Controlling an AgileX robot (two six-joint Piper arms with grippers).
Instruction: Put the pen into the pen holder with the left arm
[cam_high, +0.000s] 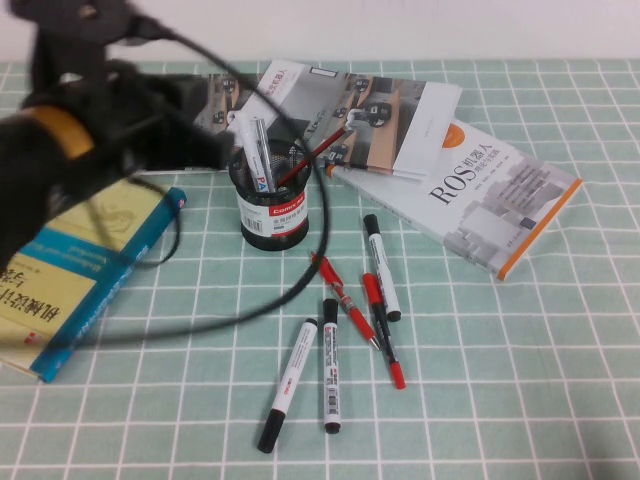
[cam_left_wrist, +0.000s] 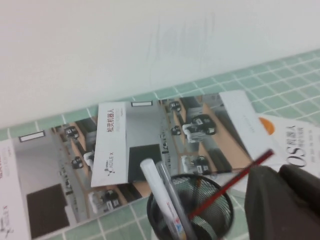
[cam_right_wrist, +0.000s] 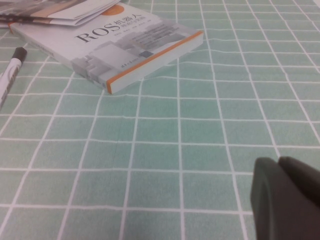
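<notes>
The black mesh pen holder (cam_high: 272, 205) stands on the green checked cloth, with a red-and-white band near its base. The slim grey pen (cam_high: 263, 150) stands upright in it beside a white marker (cam_high: 246, 128) and a leaning red pen (cam_high: 312, 156). My left gripper (cam_high: 220, 150) hovers just left of the holder's rim, shut and empty. The left wrist view shows the holder (cam_left_wrist: 215, 192), the grey pen (cam_left_wrist: 169, 187) and my shut left gripper (cam_left_wrist: 278, 175) beside the rim. My right gripper (cam_right_wrist: 280, 167) is shut, low over bare cloth; it just shows at the bottom right corner of the high view.
An open brochure (cam_high: 390, 110) and a ROS book (cam_high: 500, 195) lie behind and to the right of the holder. A yellow-and-blue book (cam_high: 70, 270) lies under my left arm. Three black-capped markers (cam_high: 331, 365) and two red pens (cam_high: 345, 300) lie in front. A black cable (cam_high: 300, 285) loops past the holder.
</notes>
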